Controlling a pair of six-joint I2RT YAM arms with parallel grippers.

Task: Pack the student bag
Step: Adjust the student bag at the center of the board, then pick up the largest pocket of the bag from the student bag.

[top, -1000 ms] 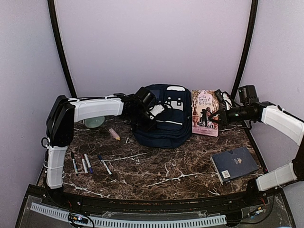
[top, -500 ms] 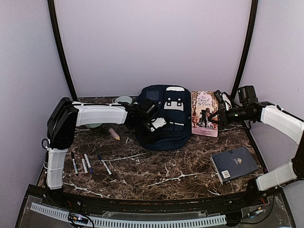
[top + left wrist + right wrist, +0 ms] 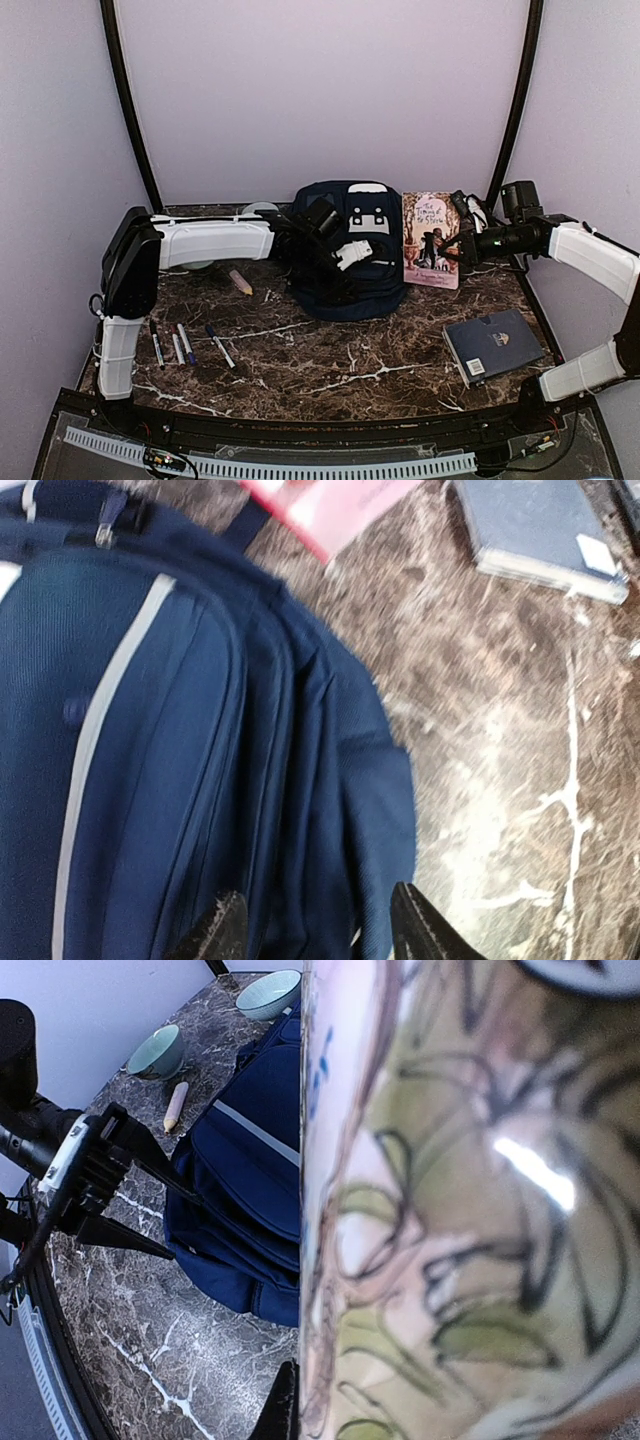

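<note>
The student bag (image 3: 365,250), navy with white stripe trim, lies flat at the back centre of the table. My left gripper (image 3: 340,272) hovers over its left half. In the left wrist view the left gripper (image 3: 318,932) is open, its fingertips (image 3: 225,930) straddling folds of the bag's fabric (image 3: 180,760) without pinching them. My right gripper (image 3: 458,250) is shut on the right edge of a pink illustrated book (image 3: 432,238) that stands just right of the bag. That book (image 3: 470,1210) fills the right half of the right wrist view, with one finger (image 3: 285,1405) showing beside it.
A dark blue hardcover book (image 3: 492,345) lies at the front right. Several pens (image 3: 180,343) lie at the front left, a peach crayon (image 3: 240,282) behind them. Two pale green bowls (image 3: 268,993) (image 3: 157,1052) sit at the back left.
My left gripper has opened, let go of the bag and moved right over it. The bag has shifted a little to the right. The right arm and book have not moved.
</note>
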